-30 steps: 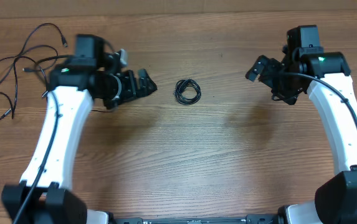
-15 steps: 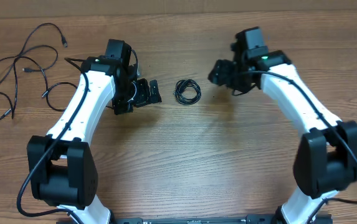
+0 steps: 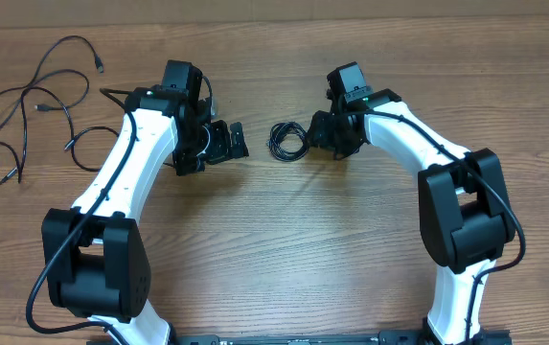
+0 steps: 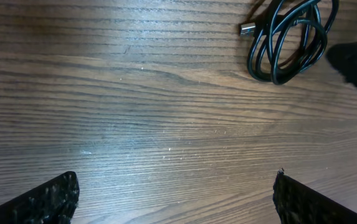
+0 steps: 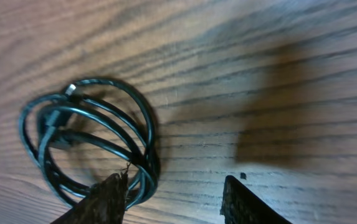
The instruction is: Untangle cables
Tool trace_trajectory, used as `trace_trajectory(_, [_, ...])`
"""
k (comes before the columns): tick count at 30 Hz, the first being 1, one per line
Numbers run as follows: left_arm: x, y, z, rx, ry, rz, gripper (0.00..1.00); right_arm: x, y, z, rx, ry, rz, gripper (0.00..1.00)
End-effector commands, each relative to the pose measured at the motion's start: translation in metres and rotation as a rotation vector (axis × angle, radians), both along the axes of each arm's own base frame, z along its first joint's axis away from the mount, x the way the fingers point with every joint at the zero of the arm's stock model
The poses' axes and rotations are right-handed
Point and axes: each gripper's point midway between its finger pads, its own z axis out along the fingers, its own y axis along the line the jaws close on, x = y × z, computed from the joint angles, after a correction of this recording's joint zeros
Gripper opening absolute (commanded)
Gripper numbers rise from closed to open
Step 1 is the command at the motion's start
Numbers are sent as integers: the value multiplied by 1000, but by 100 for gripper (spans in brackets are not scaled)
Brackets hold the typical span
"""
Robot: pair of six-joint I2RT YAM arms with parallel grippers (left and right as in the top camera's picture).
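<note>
Near the middle of the table (image 3: 284, 240), toward its far edge, lies the coiled cable (image 3: 288, 141). My right gripper (image 5: 173, 186) stands partly spread, one coil strand just inside; I should pinch that loop alone. My left gripper (image 3: 228, 141) gapes wide, empty.

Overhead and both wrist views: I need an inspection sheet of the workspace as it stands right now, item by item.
Surface: brown wood-grain table, flat.
Job's things: small coil of thin glossy black cable mid-table between the arms; loose curly black cable strands at the far left.
Clutter: nothing seen.
Grippers: left pincer wide open over bare wood, apart from the coil; right pincer open, low at the coil's edge, one finger overlapping a loop, nothing clamped.
Cables: black rig wires run along the white arms, apart from the coil.
Surroundings: nothing seen.
</note>
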Motion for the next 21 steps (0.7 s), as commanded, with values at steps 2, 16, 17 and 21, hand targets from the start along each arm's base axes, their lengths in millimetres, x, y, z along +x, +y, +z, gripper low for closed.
trace_trajectory(2, [1,3,-4,9,11,21,100,-10,25,-2,60,-24,191,49])
trace_trajectory(16, [1,3,-4,8,11,22,100,-3,24,-20,26,-43,195,29])
trace_trajectory(17, [1,3,-4,8,11,22,100,-3,25,-20,27,-43,195,26])
trace_trajectory(21, [1,3,-4,8,11,22,100,-3,28,-18,45,-42,201,10])
